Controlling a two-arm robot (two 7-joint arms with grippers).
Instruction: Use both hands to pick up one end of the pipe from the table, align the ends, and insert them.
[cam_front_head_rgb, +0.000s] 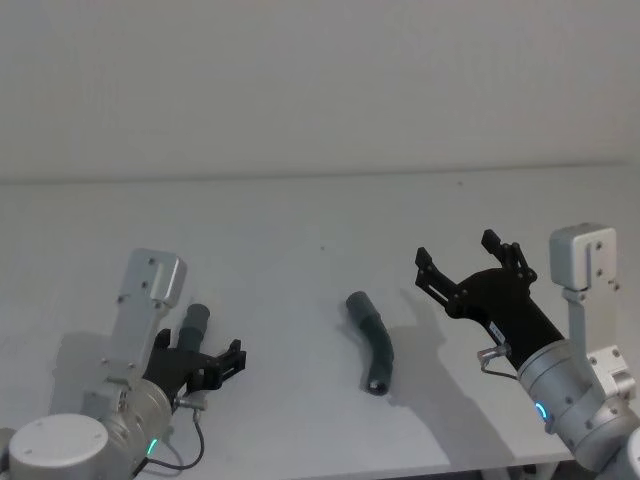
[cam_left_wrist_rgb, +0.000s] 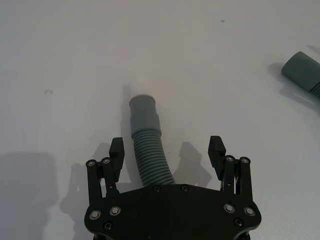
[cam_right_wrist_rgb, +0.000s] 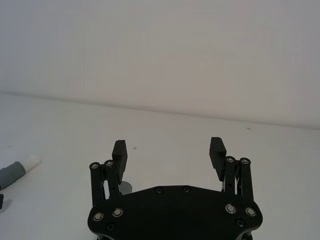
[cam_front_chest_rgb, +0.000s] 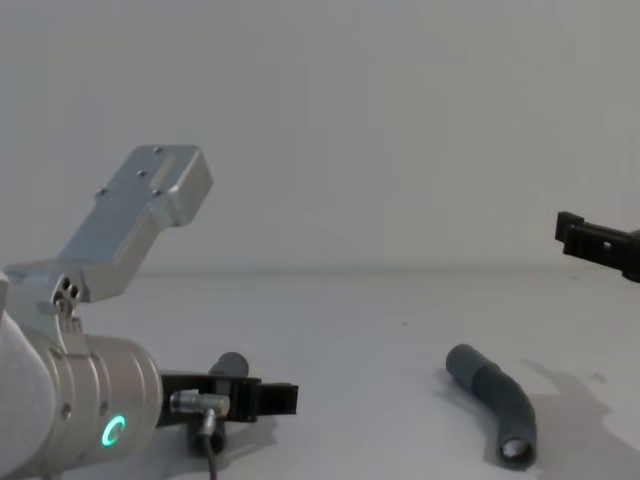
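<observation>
L gripper (cam_left_wrist_rgb: 166, 149) is down at table lvl, near-left, jaws spread wide w/ the longer piece (cam_left_wrist_rgb: 148, 150) running straight btwn the fingers (cam_left_wrist_rgb: 116, 151). Clear gap each side, nothing clamped. Its long axis runs along the gripper's reach dir: ribbed part goes under the palm, wide grey cuff (cam_left_wrist_rgb: 144, 111) points fwd, away from the robot. So closing would squeeze across the ribs, which is what you want; prob no re-aim needed, just shut. Shorter piece (cam_front_head_rgb: 372, 342) lies mid table (cam_front_head_rgb: 300, 230), well apart from the longer one, bent, axis roughly near–far, white tip (cam_right_wrist_rgb: 32, 161) at the robot-side end, fatter end on the far side. R gripper (cam_front_head_rgb: 457, 254) is the nearer arm for it: off to its right, but well up off the surface per chest view, also spread open and empty, aimed fwd-left. Handy, imo: tip faces the robot and cuff faces away, so neither piece needs to swing round before the ends can line up.
</observation>
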